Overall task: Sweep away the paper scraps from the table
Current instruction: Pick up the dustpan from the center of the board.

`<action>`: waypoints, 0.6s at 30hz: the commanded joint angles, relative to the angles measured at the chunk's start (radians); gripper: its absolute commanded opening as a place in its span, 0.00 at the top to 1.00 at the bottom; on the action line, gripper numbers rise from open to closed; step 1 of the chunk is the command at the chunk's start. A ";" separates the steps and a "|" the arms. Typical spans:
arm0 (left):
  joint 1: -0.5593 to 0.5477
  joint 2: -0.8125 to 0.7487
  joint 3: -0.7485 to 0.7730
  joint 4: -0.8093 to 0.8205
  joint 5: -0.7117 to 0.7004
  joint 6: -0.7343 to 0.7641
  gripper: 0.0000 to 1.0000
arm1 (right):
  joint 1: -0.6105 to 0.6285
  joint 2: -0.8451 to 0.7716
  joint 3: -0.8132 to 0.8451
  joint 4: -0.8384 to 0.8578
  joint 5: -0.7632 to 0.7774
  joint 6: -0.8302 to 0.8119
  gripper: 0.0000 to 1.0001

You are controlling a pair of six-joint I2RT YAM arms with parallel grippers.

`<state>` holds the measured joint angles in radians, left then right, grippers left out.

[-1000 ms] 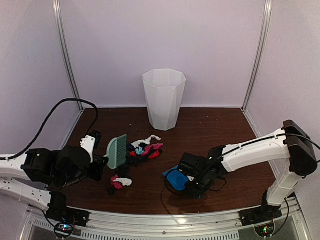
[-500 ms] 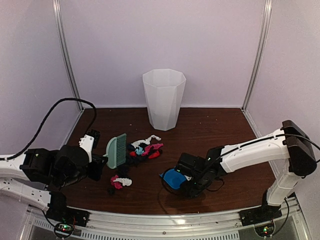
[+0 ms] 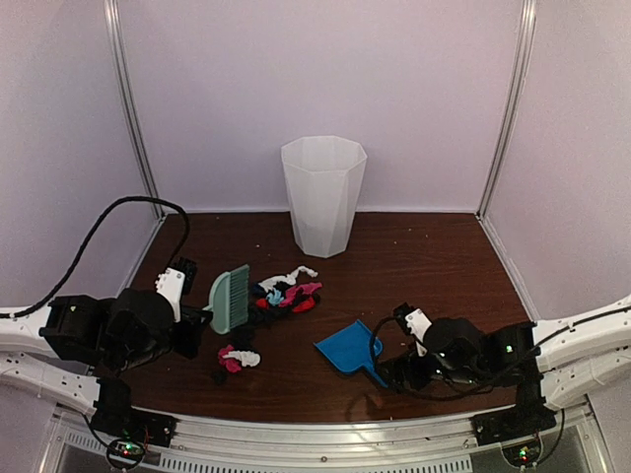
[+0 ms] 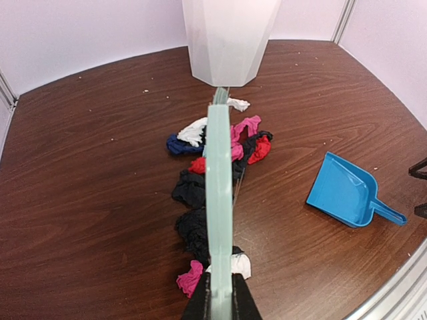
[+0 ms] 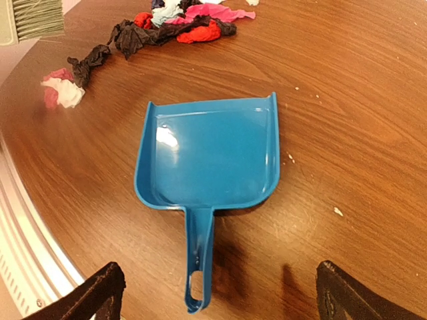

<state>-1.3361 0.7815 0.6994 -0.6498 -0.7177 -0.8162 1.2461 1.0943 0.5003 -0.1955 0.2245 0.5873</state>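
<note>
Starting at the left of the top view, the left gripper (image 3: 193, 327) is pinched tight on the handle of the mint-green brush (image 3: 231, 299), whose head sits just left of the main heap of paper scraps (image 3: 288, 293). A smaller clump lies lower down, nearer the front edge of the table (image 3: 444, 256). From the left wrist the brush (image 4: 219, 200) runs edge-on up the middle of the frame, with scraps (image 4: 193, 190) spilling out on both sides of it; whether the bristles touch them I can't tell.

The job now looks like the sweep itself. The bristles should go flat on the wood to the left of the heap, then make one low, steady drag to the right so nothing flicks away, with a second pass for the lower clump.

Further right, the blue dustpan (image 3: 350, 348) lies flat with its mouth towards the heap, well apart from it. It is unheld and could skid under a push. At the lower right the right gripper (image 3: 406, 371) stands spread wide. In its own view the right gripper (image 5: 223, 292) has the handle between its fingers, untouched, and the scraps are far off at the upper left
</note>
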 commanded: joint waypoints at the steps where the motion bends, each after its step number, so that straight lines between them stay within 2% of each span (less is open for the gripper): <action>1: 0.004 -0.007 -0.006 0.077 -0.004 0.027 1.00 | 0.020 -0.073 -0.145 0.305 0.084 0.044 0.01; 5: 0.003 0.003 -0.009 0.103 -0.004 0.045 1.00 | 0.034 -0.014 -0.208 0.411 0.091 0.053 0.08; 9: 0.003 0.012 -0.010 0.124 -0.006 0.057 1.00 | 0.052 0.115 -0.224 0.546 0.054 0.016 0.18; 18: 0.005 0.032 -0.004 0.134 -0.022 0.064 1.00 | 0.092 0.419 -0.120 0.593 0.131 -0.025 0.33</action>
<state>-1.3361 0.8143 0.6937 -0.5735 -0.7189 -0.7677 1.3254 1.4437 0.3363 0.3351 0.2970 0.5755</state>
